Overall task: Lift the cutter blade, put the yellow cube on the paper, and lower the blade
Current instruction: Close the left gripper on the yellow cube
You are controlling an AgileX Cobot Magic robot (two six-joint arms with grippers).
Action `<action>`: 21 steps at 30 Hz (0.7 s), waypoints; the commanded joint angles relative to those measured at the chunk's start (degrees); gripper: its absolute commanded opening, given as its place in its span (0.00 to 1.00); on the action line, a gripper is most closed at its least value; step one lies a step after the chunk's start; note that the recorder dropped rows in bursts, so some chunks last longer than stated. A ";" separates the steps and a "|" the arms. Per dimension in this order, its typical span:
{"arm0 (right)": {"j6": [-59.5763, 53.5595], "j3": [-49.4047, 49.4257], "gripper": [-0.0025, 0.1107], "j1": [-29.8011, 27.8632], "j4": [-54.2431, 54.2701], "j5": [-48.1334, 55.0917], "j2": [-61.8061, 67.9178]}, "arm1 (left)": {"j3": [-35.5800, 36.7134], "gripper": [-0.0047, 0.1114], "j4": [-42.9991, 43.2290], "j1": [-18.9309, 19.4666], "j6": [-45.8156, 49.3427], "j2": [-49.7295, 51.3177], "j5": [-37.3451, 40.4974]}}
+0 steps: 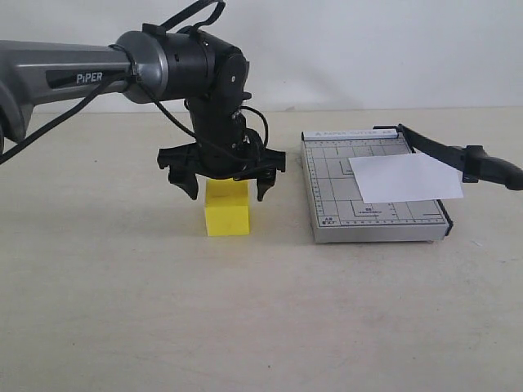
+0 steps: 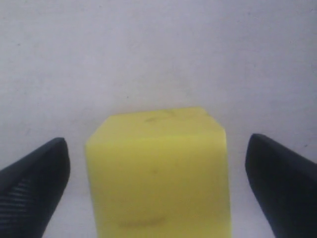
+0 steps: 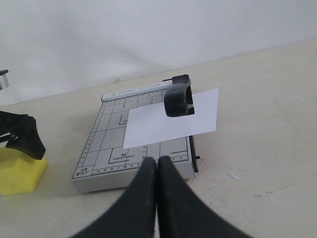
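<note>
yellow cube (image 1: 226, 219) straddled, not yet gripped

the cube sits on the table (image 1: 122, 310), left of the grey cutter base (image 1: 335, 204) and apart from it. the left gripper (image 1: 227, 194) hangs directly over it, released and spread wide. in the left wrist view one finger stands on each side of the cube with bare table showing in both gaps, so a plain squeeze should catch two flat faces squarely.

the cutter blade (image 1: 458, 153) looks lifted, angling up from its hinge at the far edge to a handle that hangs past the right side of the base. that leaves the paper (image 1: 406, 177) uncovered and reachable from above. the paper lies flat on the base, its right edge overhanging slightly.

the right gripper (image 3: 157, 166) is clenched on nothing and points toward the cutter. it is out of the exterior view. by my reading the lift is done and the cube pickup is next.
</note>
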 commanded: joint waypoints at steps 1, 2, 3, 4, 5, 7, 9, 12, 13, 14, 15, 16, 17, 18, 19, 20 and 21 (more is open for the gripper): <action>-0.25 0.24 0.03 0.07 -0.22 -0.70 -0.09 | 0.33 0.82 -0.81 0.06 -0.50 -0.24 0.26; -0.25 0.24 0.03 0.07 -0.22 -0.70 -0.09 | 0.33 0.81 -0.82 0.06 -0.50 -0.24 0.26; -0.25 0.24 0.03 0.07 -0.22 -0.70 -0.09 | 0.33 0.81 -0.82 0.06 -0.50 -0.24 0.26; -0.25 0.24 0.03 0.07 -0.22 -0.70 -0.09 | 0.33 0.81 -0.82 0.06 -0.50 -0.24 0.42; -0.25 0.24 0.03 0.07 -0.22 -0.70 -0.09 | 0.33 0.80 -0.82 0.06 -0.50 -0.24 0.56; -0.25 0.24 0.03 0.07 -0.22 -0.70 -0.09 | 0.33 0.78 -0.82 0.06 -0.50 -0.24 0.71; -0.25 0.24 0.03 0.07 -0.22 -0.70 -0.09 | 0.33 0.77 -0.82 0.06 -0.50 -0.24 0.93; -0.25 0.24 0.03 0.07 -0.22 -0.70 -0.09 | 0.52 0.76 -0.82 0.06 -0.50 -0.24 1.34; -0.25 0.24 0.03 0.07 -0.22 -0.70 -0.09 | 0.72 0.76 -0.82 0.06 -0.50 -0.24 1.34; -0.25 0.24 0.03 0.07 -0.22 -0.70 -0.09 | 0.94 0.76 -0.82 0.06 -0.50 -0.24 1.45; -0.25 0.24 0.03 0.07 -0.22 -0.70 -0.09 | 1.24 0.75 -0.82 0.06 -0.58 -0.24 1.58; -0.25 0.24 0.03 0.07 -0.22 -0.70 -0.09 | 1.60 0.74 -0.82 -0.06 -0.73 -0.24 1.58; -0.25 0.24 0.03 0.07 -0.22 -0.70 -0.09 | 1.81 0.71 -0.82 -0.06 -0.73 -0.24 1.58; -0.25 0.24 0.03 0.07 -0.22 -0.70 -0.09 | 2.07 0.67 -0.82 -0.06 -0.73 -0.24 1.58; -0.25 0.24 0.03 0.07 -0.22 -0.70 -0.09 | 2.23 0.61 -0.82 -0.06 -0.73 -0.24 1.69; -0.25 0.24 0.03 0.07 -0.22 -0.70 -0.09 | 2.34 0.54 -0.82 -0.06 -0.73 -0.24 1.69; -0.25 0.24 0.03 0.07 -0.22 -0.70 -0.09 | 2.34 0.47 -0.82 -0.06 -0.73 -0.24 1.69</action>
